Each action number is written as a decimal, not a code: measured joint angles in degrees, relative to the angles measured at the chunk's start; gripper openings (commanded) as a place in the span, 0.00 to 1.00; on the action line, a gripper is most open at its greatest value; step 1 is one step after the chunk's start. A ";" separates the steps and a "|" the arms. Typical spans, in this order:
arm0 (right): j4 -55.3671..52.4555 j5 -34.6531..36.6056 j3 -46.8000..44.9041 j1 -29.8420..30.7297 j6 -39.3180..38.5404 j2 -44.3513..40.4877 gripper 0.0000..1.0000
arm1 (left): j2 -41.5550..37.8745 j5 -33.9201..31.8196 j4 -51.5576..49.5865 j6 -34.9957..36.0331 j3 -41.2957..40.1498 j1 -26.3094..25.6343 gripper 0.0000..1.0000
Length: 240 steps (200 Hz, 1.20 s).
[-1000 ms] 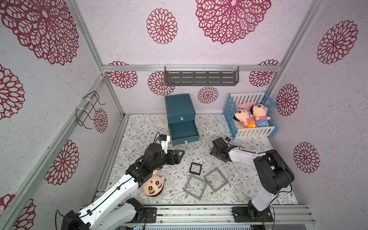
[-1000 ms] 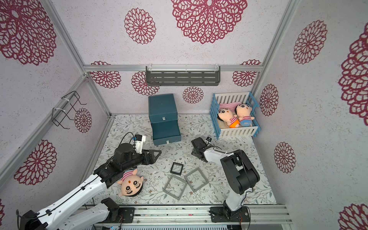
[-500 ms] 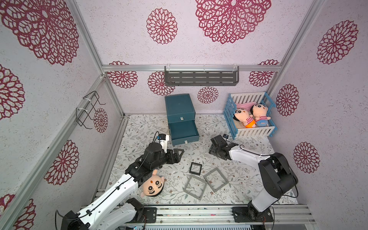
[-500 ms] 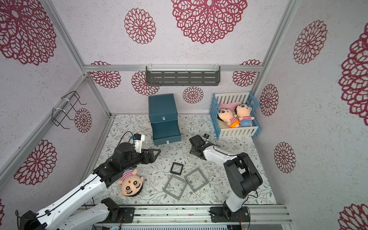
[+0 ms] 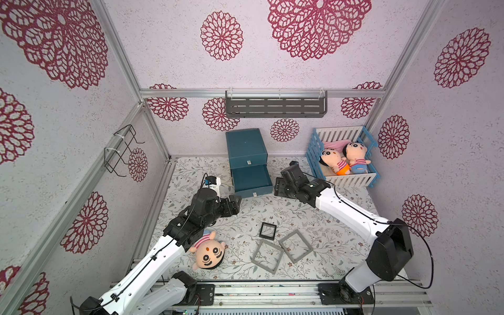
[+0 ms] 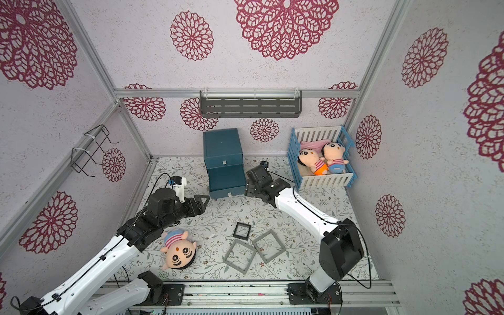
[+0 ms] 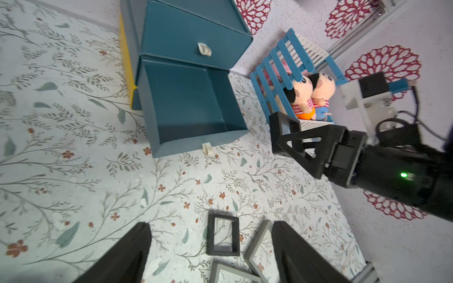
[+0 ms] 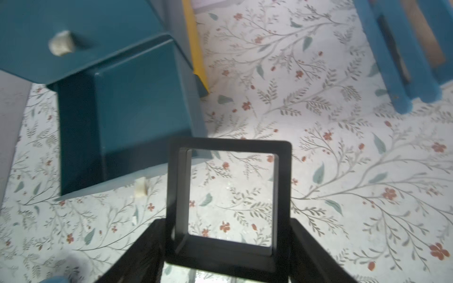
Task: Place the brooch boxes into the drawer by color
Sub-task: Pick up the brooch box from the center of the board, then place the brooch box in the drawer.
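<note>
The teal drawer cabinet (image 5: pixel 245 147) stands at the back, its lowest drawer (image 7: pixel 191 107) pulled out and empty. My right gripper (image 5: pixel 278 186) hovers at that drawer's front right corner, shut on a small black brooch box (image 8: pixel 230 147) held upright by its sides, also seen in the left wrist view (image 7: pixel 284 129). On the table lie another black brooch box (image 5: pixel 267 231) and two larger grey ones (image 5: pixel 266 256) (image 5: pixel 296 246). My left gripper (image 5: pixel 236 201) is open and empty, left of the drawer front, pointing toward those boxes (image 7: pixel 222 235).
A plush doll lies by the left arm. The blue-and-white crib (image 5: pixel 343 163) with two dolls stands at the back right, close behind the right arm. A grey shelf (image 5: pixel 275 107) and a wire rack (image 5: pixel 122 150) hang on the walls.
The right arm has carried the black box left and farther back, up to the open drawer's front corner. The left arm has barely moved.
</note>
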 measured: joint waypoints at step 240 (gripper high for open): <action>-14.64 -6.75 49.94 5.77 -5.66 39.34 0.48 | 0.00 -8.74 -8.02 1.01 3.45 2.10 0.85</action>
